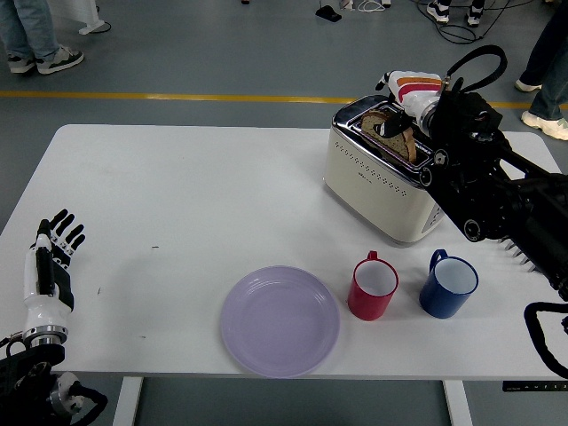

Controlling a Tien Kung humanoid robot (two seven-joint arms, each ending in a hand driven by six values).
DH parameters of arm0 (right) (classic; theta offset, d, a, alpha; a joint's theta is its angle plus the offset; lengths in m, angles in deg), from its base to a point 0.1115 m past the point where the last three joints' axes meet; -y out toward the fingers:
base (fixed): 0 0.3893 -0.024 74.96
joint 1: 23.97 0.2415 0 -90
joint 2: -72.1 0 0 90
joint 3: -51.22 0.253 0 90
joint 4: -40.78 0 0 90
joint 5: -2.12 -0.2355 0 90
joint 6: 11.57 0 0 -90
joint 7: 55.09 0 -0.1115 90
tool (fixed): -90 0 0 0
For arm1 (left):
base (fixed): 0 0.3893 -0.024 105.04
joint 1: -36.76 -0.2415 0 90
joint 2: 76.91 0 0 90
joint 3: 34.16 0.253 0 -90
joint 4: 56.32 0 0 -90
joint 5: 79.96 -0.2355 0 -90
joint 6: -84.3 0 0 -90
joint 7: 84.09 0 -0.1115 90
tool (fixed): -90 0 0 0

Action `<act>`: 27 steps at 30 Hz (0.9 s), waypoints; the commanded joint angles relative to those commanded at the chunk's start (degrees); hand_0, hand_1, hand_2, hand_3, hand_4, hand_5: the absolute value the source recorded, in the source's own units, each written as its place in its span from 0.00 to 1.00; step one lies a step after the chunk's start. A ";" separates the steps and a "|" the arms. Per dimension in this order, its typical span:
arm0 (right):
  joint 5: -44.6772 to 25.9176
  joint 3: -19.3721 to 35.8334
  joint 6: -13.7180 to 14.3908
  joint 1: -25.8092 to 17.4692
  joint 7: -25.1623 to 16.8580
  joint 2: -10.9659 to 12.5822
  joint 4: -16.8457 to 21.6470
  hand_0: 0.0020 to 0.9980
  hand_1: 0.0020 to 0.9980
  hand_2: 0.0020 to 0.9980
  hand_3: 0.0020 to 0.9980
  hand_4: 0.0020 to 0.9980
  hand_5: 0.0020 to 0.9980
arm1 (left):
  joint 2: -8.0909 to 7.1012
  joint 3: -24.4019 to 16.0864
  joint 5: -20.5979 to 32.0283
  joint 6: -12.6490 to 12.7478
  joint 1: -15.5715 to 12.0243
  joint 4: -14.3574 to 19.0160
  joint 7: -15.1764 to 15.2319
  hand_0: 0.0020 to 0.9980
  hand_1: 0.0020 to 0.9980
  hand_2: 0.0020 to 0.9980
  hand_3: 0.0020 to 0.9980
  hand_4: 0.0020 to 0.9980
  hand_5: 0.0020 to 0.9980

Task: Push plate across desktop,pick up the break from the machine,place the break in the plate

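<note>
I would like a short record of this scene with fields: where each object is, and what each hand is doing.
toaster: far right of table, cream and chrome
bread slice: standing up in toaster slot
right hand: over the toaster, fingers at the bread; grasp not clear
left hand: near left table edge, fingers spread, holding nothing
purple plate: near edge, centre, nothing on it
red mug: right of plate
blue mug: right of red mug
</note>
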 joint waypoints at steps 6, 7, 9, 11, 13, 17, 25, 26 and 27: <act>0.55 -1.09 0.80 0.94 -1.00 -0.95 -2.80 0.50 0.53 0.52 0.67 0.65 0.17 | 0.00 0.58 0.46 0.11 0.09 -0.09 0.12 0.77 0.77 0.85 0.78 0.56 1.00; 0.50 -1.15 0.91 0.99 -1.20 -0.98 -2.95 0.50 0.53 0.52 0.67 0.65 0.17 | 0.00 0.66 0.50 0.11 0.10 -0.10 0.13 0.77 0.77 0.85 0.78 0.56 1.00; 1.04 -1.87 0.64 1.42 -1.66 -1.23 -4.03 0.50 0.53 0.52 0.67 0.65 0.17 | 0.00 1.25 0.54 0.08 0.13 -0.21 0.17 0.77 0.77 0.85 0.78 0.56 1.00; 1.16 -2.14 0.69 1.61 -1.68 -1.23 -4.51 0.50 0.53 0.52 0.67 0.65 0.17 | 0.00 1.42 0.51 0.08 0.15 -0.26 0.20 0.77 0.77 0.85 0.78 0.56 1.00; 1.21 -2.56 0.87 1.81 -1.94 -1.23 -4.91 0.37 0.45 0.47 0.53 0.50 0.09 | 0.00 1.73 0.54 0.05 0.13 -0.34 0.20 0.77 0.77 0.85 0.78 0.56 1.00; 1.05 -3.25 0.48 2.03 -2.07 -1.23 -5.56 0.37 0.45 0.47 0.53 0.50 0.09 | 0.00 1.84 0.60 0.04 0.11 -0.40 0.20 0.77 0.77 0.85 0.78 0.56 1.00; -0.31 -3.23 -1.06 2.39 -1.58 -1.23 -6.08 0.40 0.41 0.44 0.48 0.41 0.00 | 0.00 1.75 0.64 0.07 0.26 -0.50 0.28 0.77 0.77 0.84 0.78 0.55 1.00; -0.24 -3.17 -1.25 2.48 -1.44 -1.23 -6.06 0.40 0.41 0.44 0.48 0.41 0.00 | 0.00 1.73 0.65 0.08 0.27 -0.53 0.30 0.77 0.77 0.84 0.78 0.55 1.00; 0.04 -3.01 -1.47 2.65 -1.17 -1.23 -6.05 0.40 0.41 0.44 0.48 0.41 0.00 | 0.00 1.71 0.66 0.08 0.29 -0.58 0.31 0.77 0.77 0.84 0.78 0.55 1.00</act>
